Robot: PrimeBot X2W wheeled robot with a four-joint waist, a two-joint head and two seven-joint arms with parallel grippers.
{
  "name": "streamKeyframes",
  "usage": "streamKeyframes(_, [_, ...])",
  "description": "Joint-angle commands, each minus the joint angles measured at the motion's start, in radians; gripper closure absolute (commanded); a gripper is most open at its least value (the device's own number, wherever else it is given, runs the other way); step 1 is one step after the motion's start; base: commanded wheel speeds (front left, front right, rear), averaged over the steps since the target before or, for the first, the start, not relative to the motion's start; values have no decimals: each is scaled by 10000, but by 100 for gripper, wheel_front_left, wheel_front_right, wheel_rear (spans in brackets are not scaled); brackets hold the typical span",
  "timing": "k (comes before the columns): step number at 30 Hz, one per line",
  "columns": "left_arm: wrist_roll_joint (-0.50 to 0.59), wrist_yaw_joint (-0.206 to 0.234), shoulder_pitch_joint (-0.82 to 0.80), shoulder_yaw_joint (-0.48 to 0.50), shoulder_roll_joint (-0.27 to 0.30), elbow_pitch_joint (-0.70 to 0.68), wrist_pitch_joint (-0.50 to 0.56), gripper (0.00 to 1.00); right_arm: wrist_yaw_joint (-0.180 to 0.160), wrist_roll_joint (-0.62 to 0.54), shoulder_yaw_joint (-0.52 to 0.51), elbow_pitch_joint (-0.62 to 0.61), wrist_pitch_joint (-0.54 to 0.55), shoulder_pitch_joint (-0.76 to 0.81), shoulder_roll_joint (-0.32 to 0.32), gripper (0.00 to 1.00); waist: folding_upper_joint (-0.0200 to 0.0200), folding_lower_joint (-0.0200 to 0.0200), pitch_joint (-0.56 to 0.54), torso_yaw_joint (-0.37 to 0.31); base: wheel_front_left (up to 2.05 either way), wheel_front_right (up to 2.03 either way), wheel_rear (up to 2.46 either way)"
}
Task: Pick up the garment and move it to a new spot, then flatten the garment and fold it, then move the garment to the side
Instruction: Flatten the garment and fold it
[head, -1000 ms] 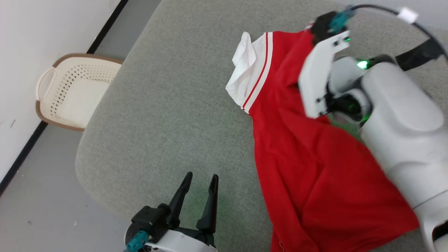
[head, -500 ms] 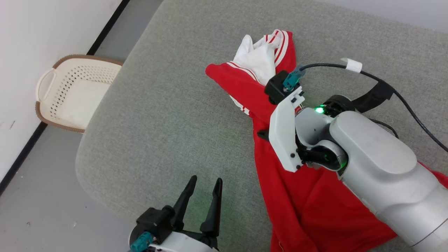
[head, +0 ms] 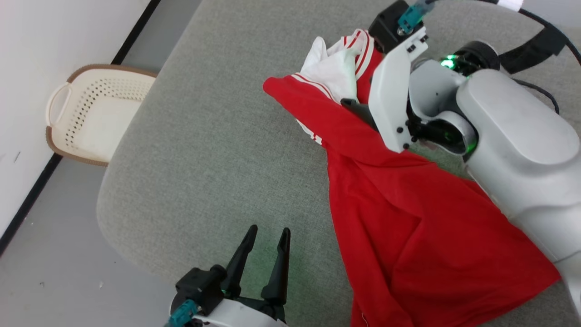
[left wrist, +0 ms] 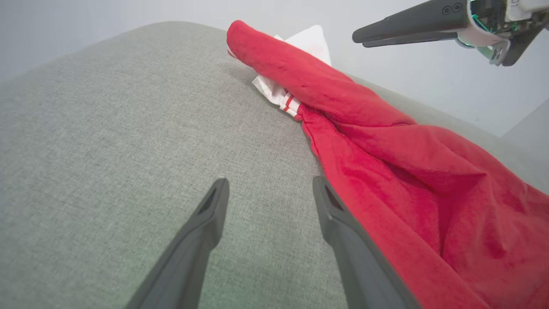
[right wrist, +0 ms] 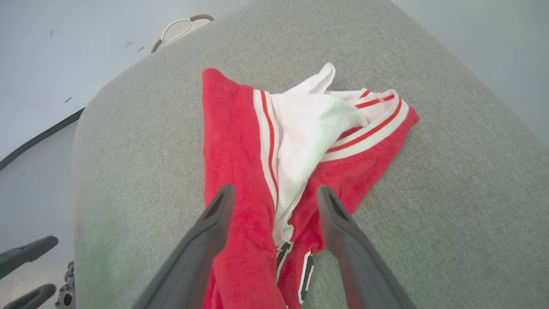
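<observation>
- The garment (head: 408,236), napped red cloth, is laid crumpled on the grey woven cushion (head: 204,136).
- Left gripper (left wrist: 270,182) and right gripper (right wrist: 275,189) are spread wide, empty.

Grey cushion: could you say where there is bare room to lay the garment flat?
Bare: left stretch of the cushion, between the garment, the rim toward the basket and the left gripper. Crowded: the right side, under garment and right arm.

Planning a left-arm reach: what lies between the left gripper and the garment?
Just bare grey cushion between left gripper and garment, per the head view.
</observation>
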Motion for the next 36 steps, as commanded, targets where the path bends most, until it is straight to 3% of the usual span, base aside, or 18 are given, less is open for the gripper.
streamKeyframes(1, [-74, 31, -78, -21, -13, -37, -2, 0, -7, -122, 109, 174, -91, -172, 120, 0, 0, 0, 154, 41, 0, 0, 0])
streamKeyframes(9, [-363, 149, -197, -182, -14, -165, -2, 0, -7, -2, 997, 1498, -460, -973, 715, 0, 0, 0, 550, 102, 0, 0, 0])
streamKeyframes(36, [-892, 396, -372, -502, -14, -407, -2, 0, -7, 1249, 3337, 3644, -1432, -2786, 1740, 0, 0, 0, 1211, 161, 0, 0, 0])
